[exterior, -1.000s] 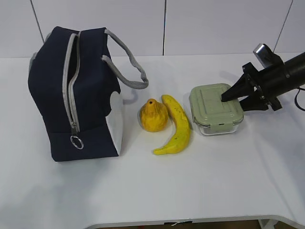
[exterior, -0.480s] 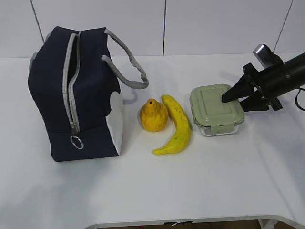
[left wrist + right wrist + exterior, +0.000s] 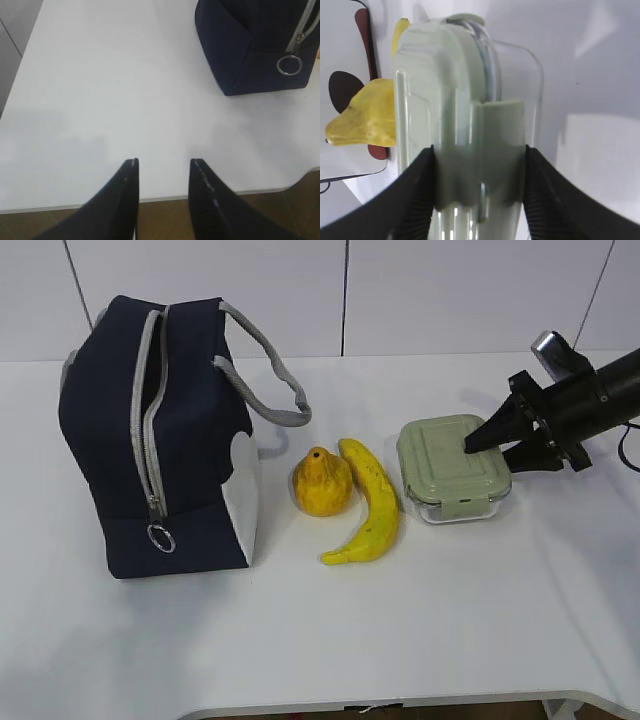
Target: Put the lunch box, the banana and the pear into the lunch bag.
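Note:
The lunch box (image 3: 452, 465), clear with a sage-green lid, sits on the white table at the right. My right gripper (image 3: 485, 453) is shut on its right end, one finger on the lid and one on the base; the right wrist view shows the lunch box (image 3: 465, 100) edge-on, filling the right gripper (image 3: 477, 150). The banana (image 3: 372, 500) lies just left of the box, and the pear (image 3: 321, 483) touches the banana's left side. The navy lunch bag (image 3: 150, 430) stands at the left, its zipper partly open. My left gripper (image 3: 162, 161) is open and empty above the table's front edge.
The bag's corner (image 3: 250, 45) and ring pull (image 3: 289, 65) lie ahead and to the right of the left gripper. The grey bag handle (image 3: 275, 380) droops towards the pear. A bit of yellow fruit (image 3: 362, 115) shows past the box. The table's front edge (image 3: 400, 702) is near.

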You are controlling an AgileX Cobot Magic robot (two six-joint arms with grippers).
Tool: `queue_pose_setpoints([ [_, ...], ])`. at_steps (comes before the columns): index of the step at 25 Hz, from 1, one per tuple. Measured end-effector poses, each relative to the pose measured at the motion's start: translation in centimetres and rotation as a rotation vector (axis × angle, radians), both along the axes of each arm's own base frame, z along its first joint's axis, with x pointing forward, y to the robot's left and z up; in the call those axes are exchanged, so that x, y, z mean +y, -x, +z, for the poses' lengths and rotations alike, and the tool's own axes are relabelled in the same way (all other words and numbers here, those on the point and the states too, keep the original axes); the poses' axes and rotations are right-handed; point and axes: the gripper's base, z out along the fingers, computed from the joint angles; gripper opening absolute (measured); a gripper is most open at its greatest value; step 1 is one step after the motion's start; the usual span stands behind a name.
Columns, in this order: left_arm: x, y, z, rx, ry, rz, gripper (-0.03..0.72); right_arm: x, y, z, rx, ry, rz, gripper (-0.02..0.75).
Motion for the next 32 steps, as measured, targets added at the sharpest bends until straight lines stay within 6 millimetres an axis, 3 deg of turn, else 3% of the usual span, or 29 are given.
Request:
queue_pose_setpoints([
  [5,0.0,0.0,0.0,0.000,0.000,0.000,0.239,0.1,0.1,1.0,-0.010,0.001,-0.009,0.394],
  [12,-0.2,-0.1,0.0,0.008,0.022,-0.014,0.239,0.4,0.6,4.2,-0.069,0.008,-0.021,0.394],
  [18,-0.4,-1.1,2.1,0.036,0.037,-0.024,0.239,1.8,1.2,6.4,-0.090,0.004,-0.010,0.394],
  [23,-1.1,-3.6,4.4,0.117,0.106,-0.059,0.239,3.2,1.6,8.4,-0.130,-0.031,0.002,0.394],
  [32,-2.0,-10.4,5.4,0.284,0.194,-0.077,0.239,6.0,2.3,11.0,-0.184,-0.088,0.042,0.394],
])
